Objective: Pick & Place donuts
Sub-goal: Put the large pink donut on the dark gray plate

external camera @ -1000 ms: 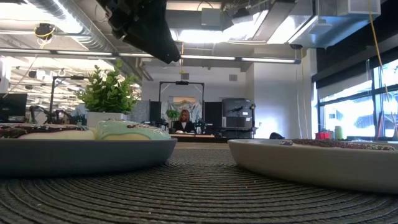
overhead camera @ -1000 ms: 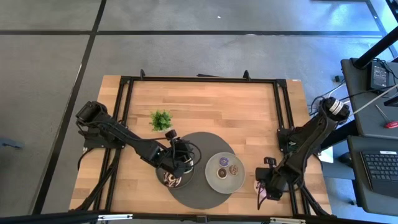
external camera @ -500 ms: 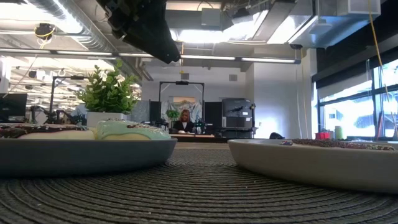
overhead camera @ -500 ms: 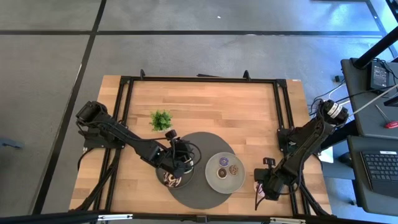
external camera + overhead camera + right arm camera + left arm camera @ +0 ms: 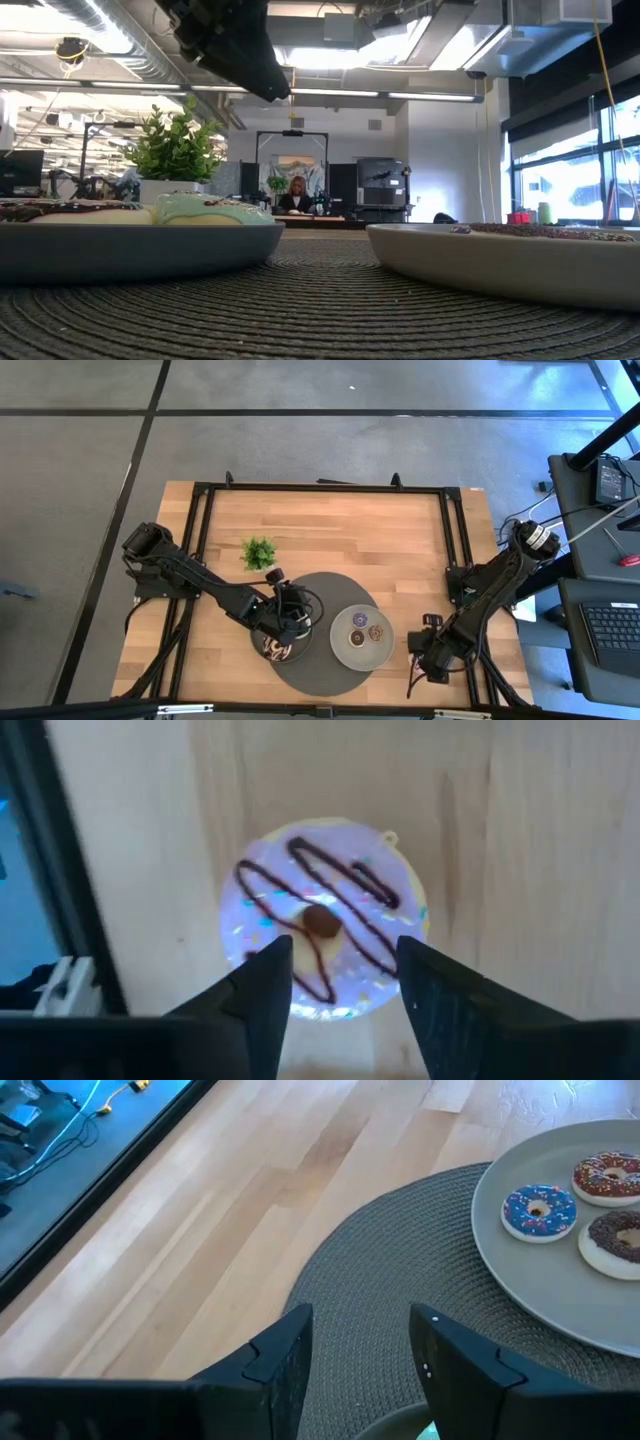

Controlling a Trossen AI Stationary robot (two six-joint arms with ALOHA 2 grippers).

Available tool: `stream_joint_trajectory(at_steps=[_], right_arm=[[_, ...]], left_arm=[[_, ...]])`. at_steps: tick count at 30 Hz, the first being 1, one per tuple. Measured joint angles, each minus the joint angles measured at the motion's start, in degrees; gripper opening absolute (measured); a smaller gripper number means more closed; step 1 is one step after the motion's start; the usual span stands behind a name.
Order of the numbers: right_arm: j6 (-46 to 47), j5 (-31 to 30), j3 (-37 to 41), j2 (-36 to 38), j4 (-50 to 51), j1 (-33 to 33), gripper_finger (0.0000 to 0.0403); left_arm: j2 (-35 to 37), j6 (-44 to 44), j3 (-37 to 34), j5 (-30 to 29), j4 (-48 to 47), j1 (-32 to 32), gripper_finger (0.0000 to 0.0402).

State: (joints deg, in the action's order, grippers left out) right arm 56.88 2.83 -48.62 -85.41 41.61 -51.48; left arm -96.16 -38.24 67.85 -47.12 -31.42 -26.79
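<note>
1. The plant (image 5: 259,552) is standing at the table's left, near the left arm; a wide swing of that arm could be knocking it over.
2. The left gripper (image 5: 287,628) is hovering over the left plate (image 5: 140,252) on the mat (image 5: 345,665), its fingers (image 5: 290,1360) parted with nothing between them. Donuts are lying on that plate, among them a pale green donut (image 5: 208,209) and one with dark drizzle (image 5: 274,650). If this arm is dropping straight down, a finger could be pressing into the icing or tipping the plate's rim.
3. The right plate (image 5: 345,650) is sitting just beside the left one on the mat, carrying three tiny donuts (image 5: 538,1212). A donut carried in could be landing on top of them or rolling off the rim, though plenty of bare plate is showing.
4. The right gripper (image 5: 428,660) is hanging over bare wood near the table's front right corner, well apart from the mat. Its fingers (image 5: 262,988) are partly open above a pale donut (image 5: 325,930) with dark drizzle lying flat on the wood; it is not yet gripped.
5. My judgement: the donut looks wider than the gap, so closing off-centre could be shoving it toward the table frame (image 5: 60,880) just beside it, or squeezing the soft ring until it pops out.
</note>
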Motion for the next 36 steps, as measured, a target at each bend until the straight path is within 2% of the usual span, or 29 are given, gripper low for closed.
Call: stream_joint_trajectory(at_steps=[4,10,25,29,36], right_arm=[[-0.9,-2.94,-1.55,0.0,1.86,-0.1,0.019],[-1.03,-10.78,1.11,0.0,-1.14,-0.95,0.0186],[3.38,-5.77,4.61,0.04,-3.55,-1.99,0.018],[3.52,-5.7,4.61,0.04,-3.74,-2.01,0.016],[3.08,-4.64,4.61,0.04,-4.25,-2.01,0.0086]], left_arm=[[0.0,0.0,0.0,-0.39,-0.02,0.0,0.0161],[0.0,-0.01,0.0,-0.38,-0.02,0.0,0.0166],[0.0,-0.01,0.0,-0.32,-0.04,0.0,0.0164],[0.0,-0.02,0.0,-0.35,-0.03,0.0,0.0166],[-0.02,0.0,0.0,-0.33,-0.04,0.0,0.0162]])
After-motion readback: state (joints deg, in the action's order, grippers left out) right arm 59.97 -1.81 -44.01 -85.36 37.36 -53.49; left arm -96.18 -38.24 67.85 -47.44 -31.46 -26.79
